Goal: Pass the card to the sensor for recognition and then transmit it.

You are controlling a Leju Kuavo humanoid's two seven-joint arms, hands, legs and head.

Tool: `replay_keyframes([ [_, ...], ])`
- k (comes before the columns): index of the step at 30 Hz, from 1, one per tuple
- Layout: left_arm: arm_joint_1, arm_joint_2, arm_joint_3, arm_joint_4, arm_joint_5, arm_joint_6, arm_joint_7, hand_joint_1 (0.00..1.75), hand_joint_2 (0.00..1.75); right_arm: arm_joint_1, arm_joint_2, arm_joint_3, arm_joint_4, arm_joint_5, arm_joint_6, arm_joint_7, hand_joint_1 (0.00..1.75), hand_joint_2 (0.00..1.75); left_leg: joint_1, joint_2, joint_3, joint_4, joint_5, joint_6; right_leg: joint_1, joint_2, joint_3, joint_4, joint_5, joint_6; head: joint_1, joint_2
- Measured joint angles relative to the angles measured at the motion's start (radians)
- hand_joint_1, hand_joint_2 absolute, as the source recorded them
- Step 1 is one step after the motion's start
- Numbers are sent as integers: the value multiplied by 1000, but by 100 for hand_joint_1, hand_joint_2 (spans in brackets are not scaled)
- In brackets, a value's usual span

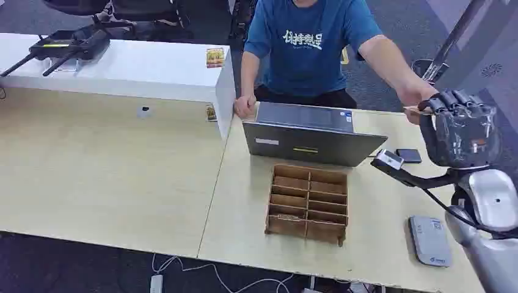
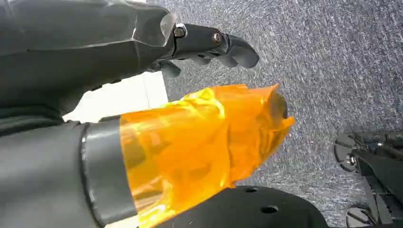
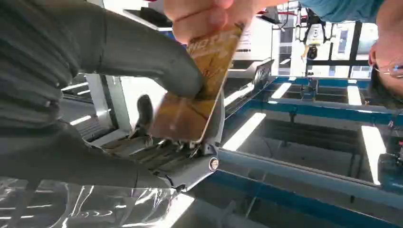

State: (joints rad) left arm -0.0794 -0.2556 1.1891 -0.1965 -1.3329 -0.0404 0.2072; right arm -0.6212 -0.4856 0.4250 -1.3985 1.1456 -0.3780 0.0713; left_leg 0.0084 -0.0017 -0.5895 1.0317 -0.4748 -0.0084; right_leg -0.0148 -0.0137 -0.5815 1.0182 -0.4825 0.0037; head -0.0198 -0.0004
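the right hand (image 1: 459, 125) is raised at the far right of the table (image 1: 110, 177), palm turned up and away, so that the person (image 1: 308, 43) seated on the far side can reach it. in the right wrist view the card (image 3: 199, 90), a gold-brown one, stands between the thick thumb and the darker fingers (image 3: 145, 111) while the person's hand (image 3: 202, 16) pinches its other end. both have hold of it at once, which reads as a handover in progress; i cannot tell which way it is going, nor how firmly the robot's fingers clamp it. in the head view the card is a thin sliver at the top of the right hand, touching the person's fingertips.

the card reader (image 1: 430, 240), a flat grey pad, lies near the right edge of the table, just in front of the robot, likely placed there so the right arm can swing the card down onto it. a laptop (image 1: 311, 137) faces the person, and a wooden compartment tray (image 1: 308, 202) sits nearer, left of the reader. a dark phone (image 1: 408, 155) lies right of the laptop.

the left hand (image 2: 209, 45) hangs over grey carpet, fingers loosely curled and holding nothing, its thumb wrapped in orange film.
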Motion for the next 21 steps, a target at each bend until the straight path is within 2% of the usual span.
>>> replay_keyframes([
  [21, 0, -1, 0, 0, 1, -2, 0, 0, 0, 0, 4, 6, 4, 8, -1, 0, 175, 175, 0, 0, 0, 0, 0, 0, 0, 0, 0, 0, 0, 0, 0, 0],
])
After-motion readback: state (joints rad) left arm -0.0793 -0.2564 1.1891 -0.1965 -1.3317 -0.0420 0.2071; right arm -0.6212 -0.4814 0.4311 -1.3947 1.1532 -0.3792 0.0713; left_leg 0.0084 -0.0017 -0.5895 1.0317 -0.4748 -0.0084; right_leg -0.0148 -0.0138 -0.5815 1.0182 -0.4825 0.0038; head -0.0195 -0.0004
